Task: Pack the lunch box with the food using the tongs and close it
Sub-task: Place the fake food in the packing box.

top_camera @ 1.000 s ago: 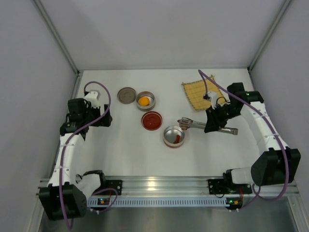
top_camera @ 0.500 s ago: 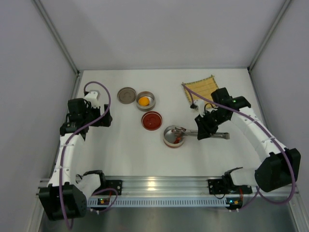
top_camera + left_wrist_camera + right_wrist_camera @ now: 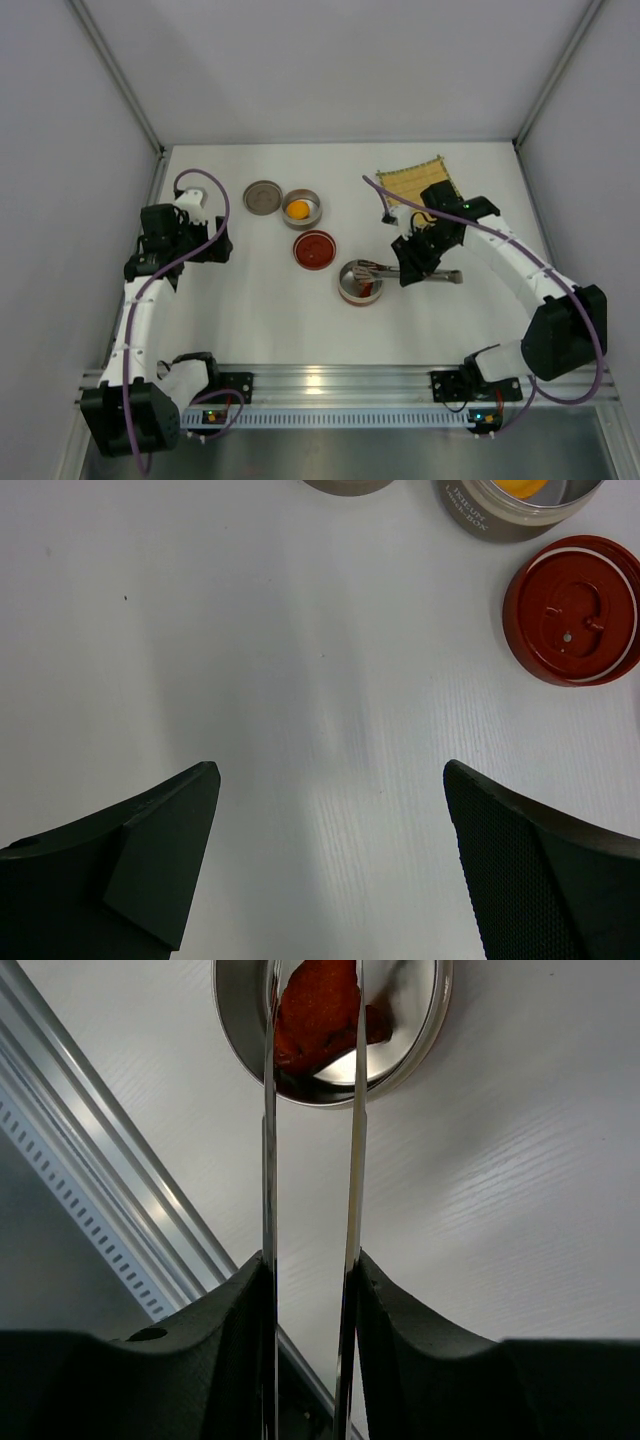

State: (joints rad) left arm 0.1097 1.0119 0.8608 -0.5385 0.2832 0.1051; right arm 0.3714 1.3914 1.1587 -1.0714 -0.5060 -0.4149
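Right gripper (image 3: 310, 1290) clamped on tongs (image 3: 268, 1160); tips straddled red piece (image 3: 318, 1010) in steel bowl (image 3: 432, 1030), pinch possibly incomplete. Needed centred squeeze, straight lift. Left gripper (image 3: 330, 850) gaped, idle

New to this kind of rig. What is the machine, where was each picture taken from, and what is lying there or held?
Two robot arms stand at a white table. The overhead picture looks down on both; the other two come from cameras on each wrist. The left gripper is open and empty. The right gripper clamps metal tongs, their tips reaching a red food piece in a steel bowl. Also there: a tin holding an orange piece, a red lid, a grey lid, a bamboo mat.
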